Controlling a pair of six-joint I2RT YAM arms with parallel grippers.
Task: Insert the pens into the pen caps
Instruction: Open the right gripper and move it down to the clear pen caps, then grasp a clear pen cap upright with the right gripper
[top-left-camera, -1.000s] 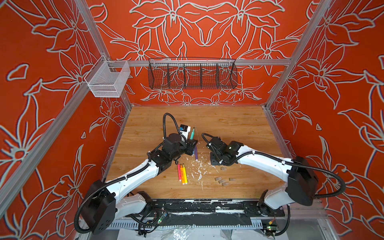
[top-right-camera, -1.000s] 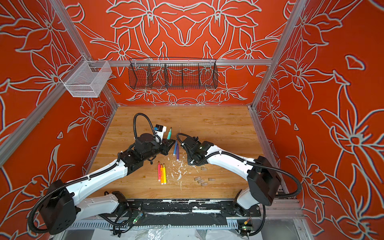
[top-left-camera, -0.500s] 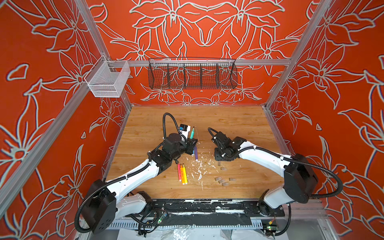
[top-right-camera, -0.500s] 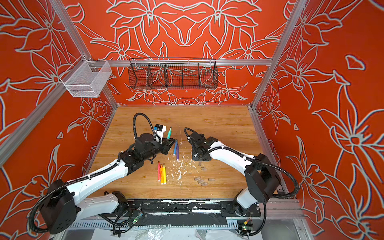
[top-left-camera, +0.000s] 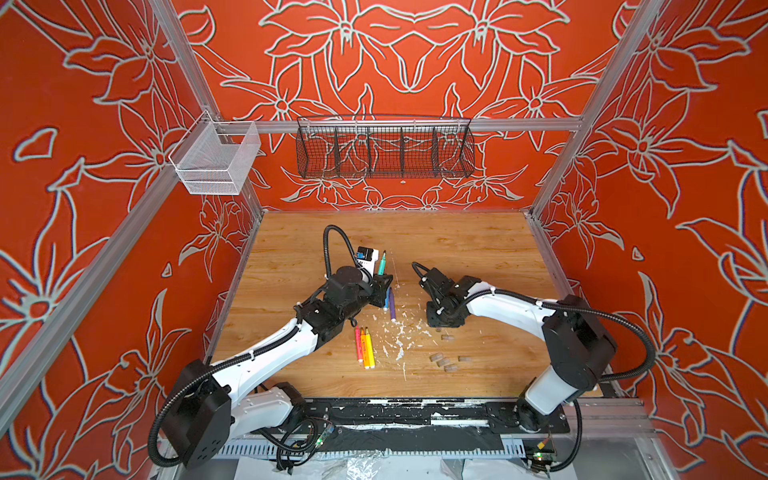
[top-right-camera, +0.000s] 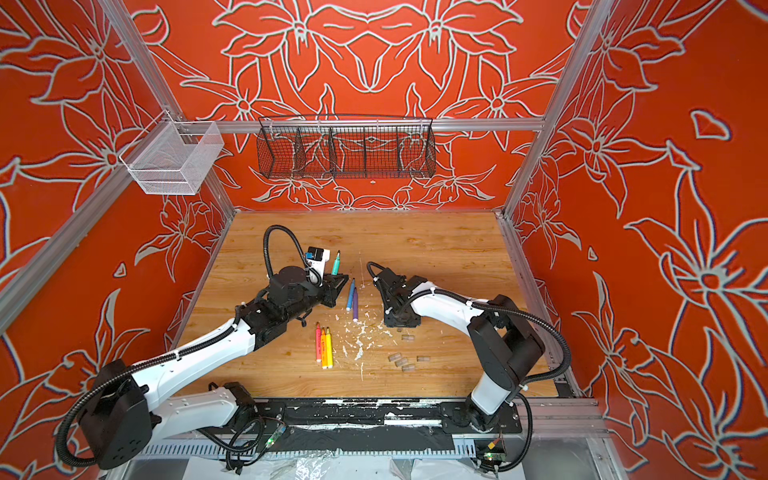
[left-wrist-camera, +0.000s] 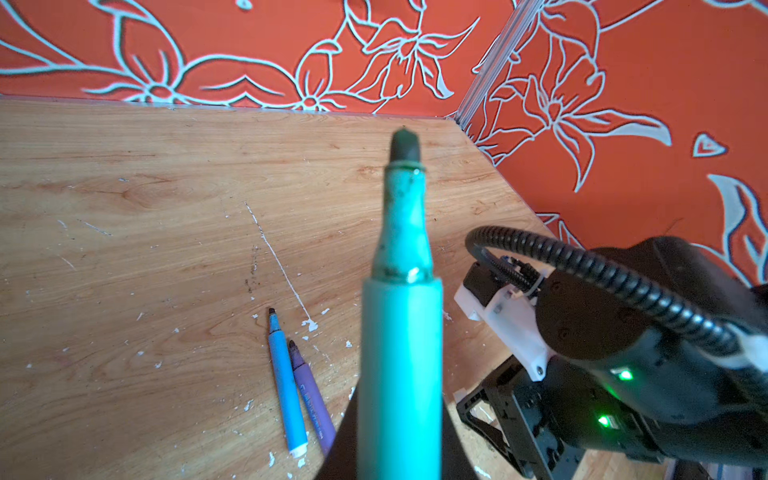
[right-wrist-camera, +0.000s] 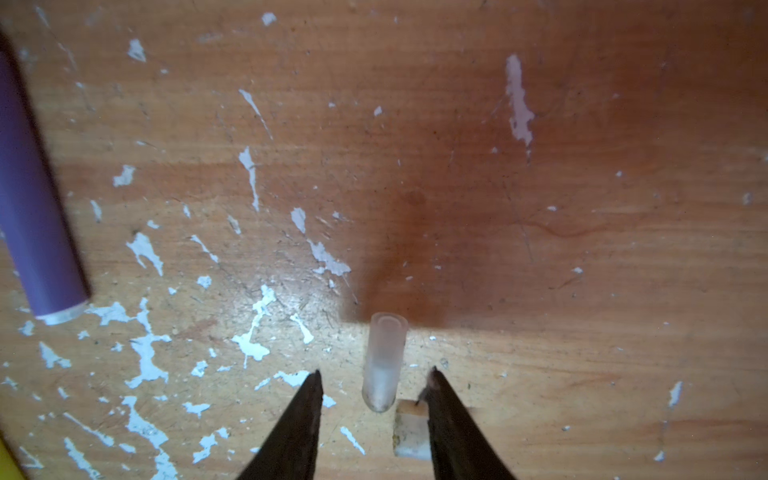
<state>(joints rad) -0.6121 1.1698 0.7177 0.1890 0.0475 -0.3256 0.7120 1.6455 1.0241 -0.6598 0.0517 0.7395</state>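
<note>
My left gripper (top-left-camera: 384, 283) is shut on the green pen (left-wrist-camera: 401, 332), which points up and away with its dark tip bare. The blue pen (top-left-camera: 387, 297) and purple pen (top-left-camera: 392, 306) lie just beside it on the wooden table (top-left-camera: 478, 257). Pink (top-left-camera: 358, 345), orange (top-left-camera: 363, 347) and yellow (top-left-camera: 368, 350) pens lie side by side nearer the front. My right gripper (right-wrist-camera: 374, 372) is open and low over the table, one clear pen cap (right-wrist-camera: 384, 357) lying between its fingertips, untouched. Another cap (right-wrist-camera: 411, 432) lies by one finger. Several more caps (top-left-camera: 441, 362) lie toward the front.
White flecks of debris (top-left-camera: 400, 336) are scattered between the pens and the caps. A black wire basket (top-left-camera: 384, 151) hangs on the back wall and a white mesh bin (top-left-camera: 216, 160) on the left rail. Red walls close three sides.
My right gripper has swung a little to the right, over the caps. The left arm with the green pen has stayed still.
</note>
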